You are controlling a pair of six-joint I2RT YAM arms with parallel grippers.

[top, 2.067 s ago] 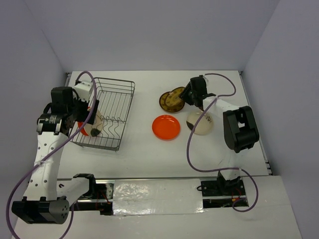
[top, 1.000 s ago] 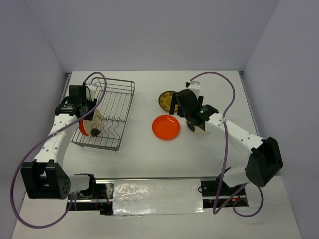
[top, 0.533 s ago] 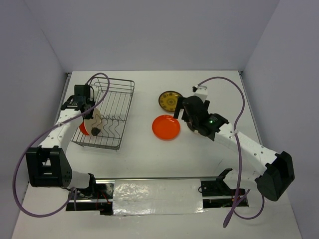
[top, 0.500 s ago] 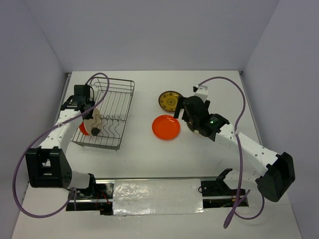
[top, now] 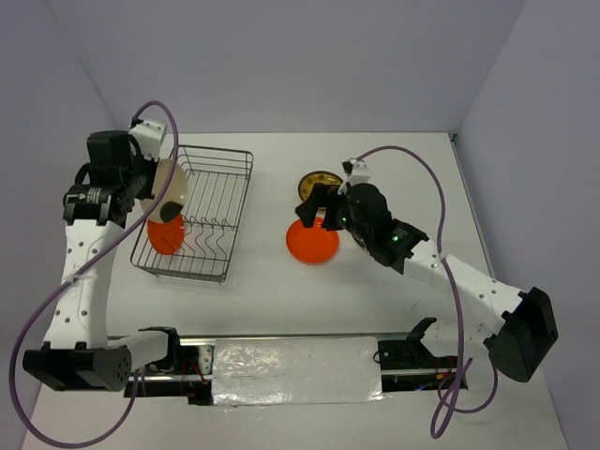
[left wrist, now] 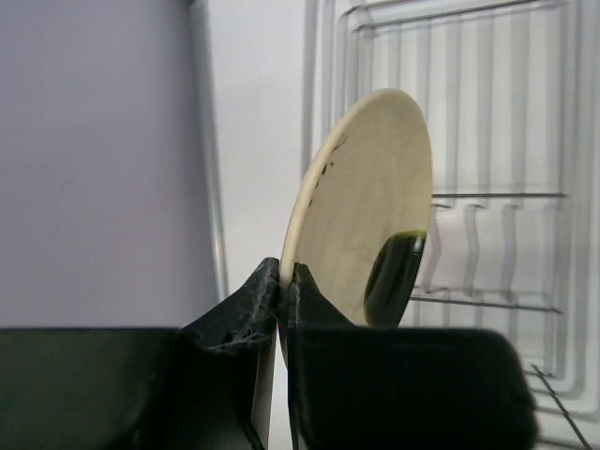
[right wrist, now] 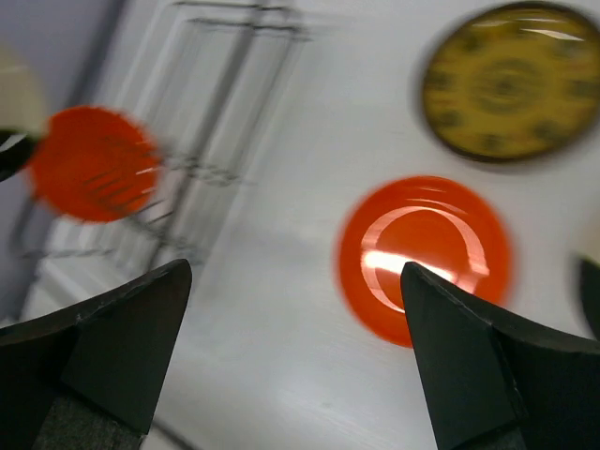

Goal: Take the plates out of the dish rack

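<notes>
My left gripper (top: 159, 187) is shut on the rim of a cream plate (top: 170, 190) with a dark blotch, held upright above the left side of the grey wire dish rack (top: 220, 202). In the left wrist view the fingers pinch the cream plate (left wrist: 361, 211) at its lower edge. An orange-red plate (top: 166, 234) stands in the rack below it. Another orange-red plate (top: 312, 243) lies flat on the table, and a brown and gold plate (top: 319, 178) lies behind it. My right gripper (top: 317, 214) hovers open over that orange plate (right wrist: 427, 258), holding nothing.
The brown and gold plate (right wrist: 511, 80) lies far right in the right wrist view, the rack (right wrist: 216, 122) far left. The right arm stretches across the table's right half. Grey walls enclose the table on three sides.
My left gripper shut on the cream plate and lifted it up out of the rack. The right arm swung left, its open gripper now over the orange plate on the table.
</notes>
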